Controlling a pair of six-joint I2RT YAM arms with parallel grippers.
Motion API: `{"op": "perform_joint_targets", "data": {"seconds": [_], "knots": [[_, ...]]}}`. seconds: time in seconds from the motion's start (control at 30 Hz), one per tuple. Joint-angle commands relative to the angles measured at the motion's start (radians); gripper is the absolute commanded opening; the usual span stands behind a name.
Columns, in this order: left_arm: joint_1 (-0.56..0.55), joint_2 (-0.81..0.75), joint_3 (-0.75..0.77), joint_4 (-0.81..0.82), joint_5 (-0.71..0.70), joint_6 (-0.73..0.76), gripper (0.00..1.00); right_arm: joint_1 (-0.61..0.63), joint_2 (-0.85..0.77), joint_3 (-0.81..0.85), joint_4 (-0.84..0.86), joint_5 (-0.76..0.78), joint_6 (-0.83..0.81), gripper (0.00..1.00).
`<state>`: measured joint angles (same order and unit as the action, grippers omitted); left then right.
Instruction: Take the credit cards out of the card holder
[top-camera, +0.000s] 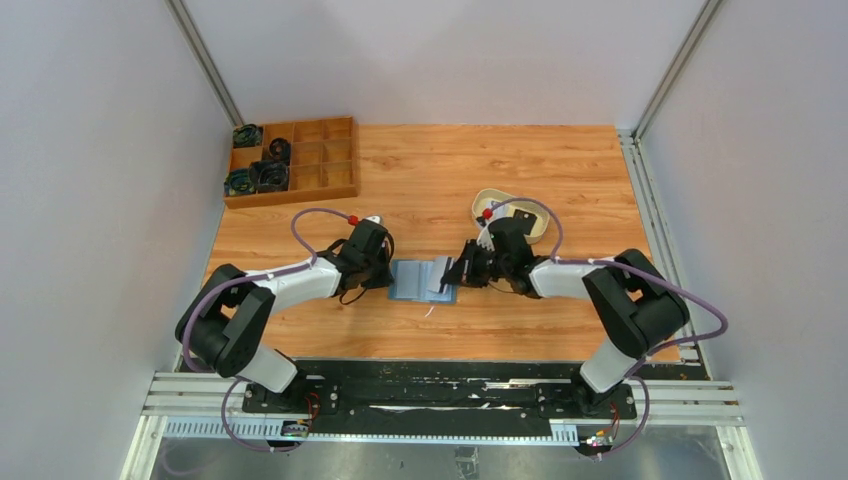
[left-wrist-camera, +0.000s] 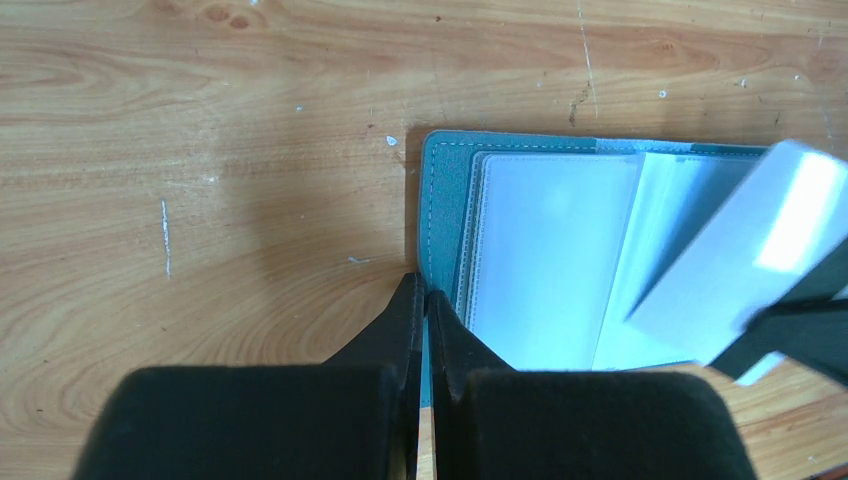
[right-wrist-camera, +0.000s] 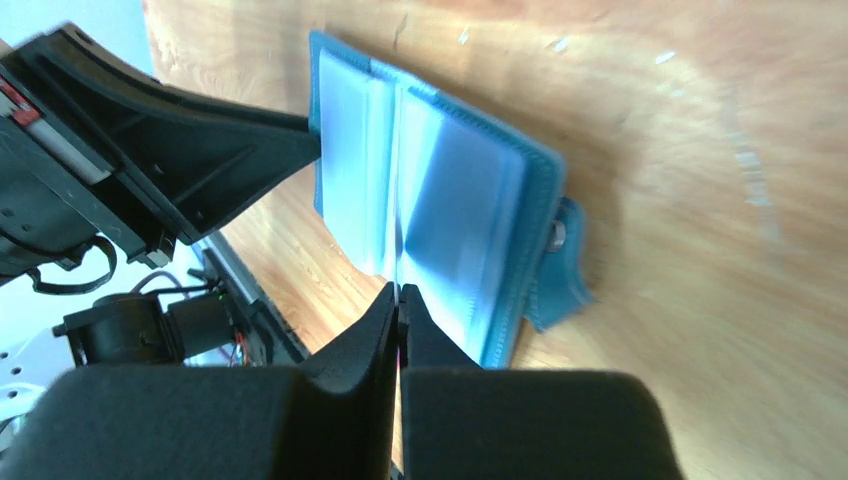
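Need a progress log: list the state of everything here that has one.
Teal-blue soft bifold card holder: open, flat on the wooden table.
Left pincer: shut on the card holder's edge.
Right pincer: shut on a pale card, tilted up.
Cream oval tray: upright, partly hidden.

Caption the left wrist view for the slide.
Left hand shut on the open card holder edge on the wooden table; right hand holds a pale card tilted up.
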<state>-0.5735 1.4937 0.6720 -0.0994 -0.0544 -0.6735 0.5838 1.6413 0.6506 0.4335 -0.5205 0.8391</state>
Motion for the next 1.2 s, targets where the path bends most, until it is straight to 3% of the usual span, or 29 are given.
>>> {"op": "perform_joint_targets", "data": {"seconds": [0.0, 0.2, 0.43, 0.7, 1.17], "knots": [[-0.007, 0.043, -0.012, -0.098, -0.056, 0.04, 0.0, -0.089, -0.099, -0.007, -0.153, 0.038, -0.11, 0.0], [-0.008, 0.036, -0.014, -0.104, -0.06, 0.046, 0.0, -0.261, -0.195, 0.141, -0.384, 0.056, -0.265, 0.0], [-0.007, 0.024, -0.011, -0.111, -0.064, 0.046, 0.0, -0.408, -0.052, 0.384, -0.534, 0.008, -0.324, 0.0], [-0.007, -0.005, -0.008, -0.138, -0.084, 0.053, 0.0, -0.454, 0.164, 0.565, -0.553, -0.062, -0.31, 0.0], [-0.006, -0.01, 0.01, -0.159, -0.095, 0.064, 0.0, -0.462, 0.299, 0.612, -0.528, -0.061, -0.328, 0.04]]}}
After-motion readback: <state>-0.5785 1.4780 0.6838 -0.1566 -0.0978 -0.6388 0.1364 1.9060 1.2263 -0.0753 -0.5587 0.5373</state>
